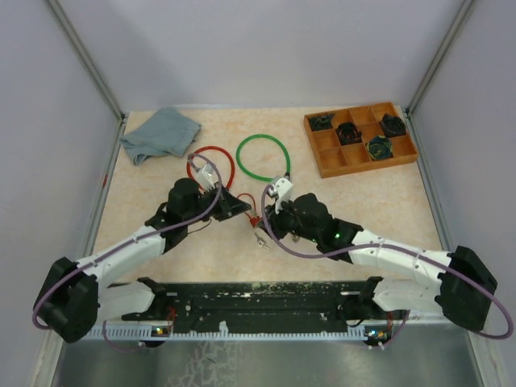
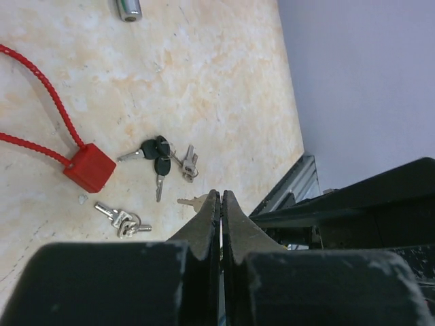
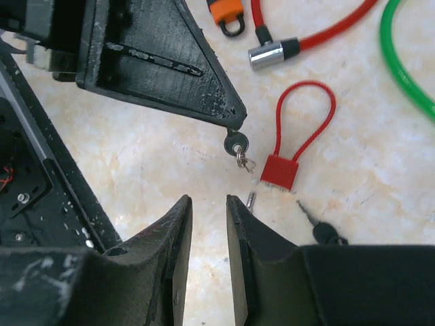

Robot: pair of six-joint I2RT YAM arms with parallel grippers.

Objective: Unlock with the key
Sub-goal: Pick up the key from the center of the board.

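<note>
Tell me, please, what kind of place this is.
Probably a robot test cell: plain grey walls enclose the table, two arms are bolted at its near edge, and cable locks, keys and a sorting tray lie on it.

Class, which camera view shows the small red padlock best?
Right wrist: the red padlock lies whole, body and cable loop, unobstructed. Left wrist shows its body clearly, but the loop runs off frame. Top external shows it small, partly hidden by the grippers.

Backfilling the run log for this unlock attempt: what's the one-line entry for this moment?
left gripper: shut on black-headed key | right gripper: open, empty | red padlock: loop closed, untouched
</note>
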